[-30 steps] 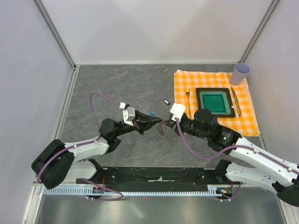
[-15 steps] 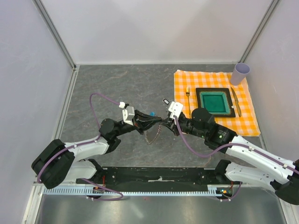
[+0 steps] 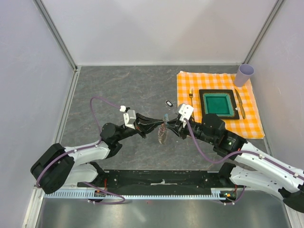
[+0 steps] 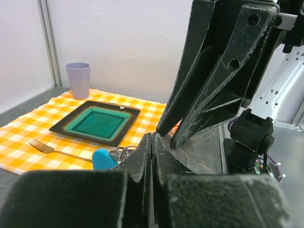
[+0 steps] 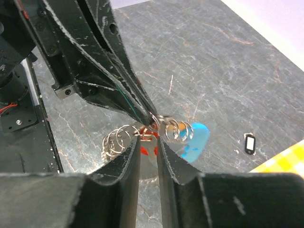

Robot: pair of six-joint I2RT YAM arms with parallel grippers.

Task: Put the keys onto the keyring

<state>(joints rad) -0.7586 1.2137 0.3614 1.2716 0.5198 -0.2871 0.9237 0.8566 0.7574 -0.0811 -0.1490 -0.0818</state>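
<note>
Orange-and-white checked cloth (image 3: 186,81), black-rimmed teal square plate (image 3: 218,103), lilac cup (image 3: 245,74), grey veined bench (image 3: 123,90), silver chain keyring (image 5: 175,130) with bright blue plastic piece (image 5: 195,141).

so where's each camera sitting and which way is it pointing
Top external: above and behind the bases, looking down on the table; both arms show, left gripper and right gripper tip to tip.
Left wrist: faces the plate beyond its shut fingers.
Right wrist: looks down past its fingers at the keyring.
Both wrist views share the keyring's blue piece.
</note>
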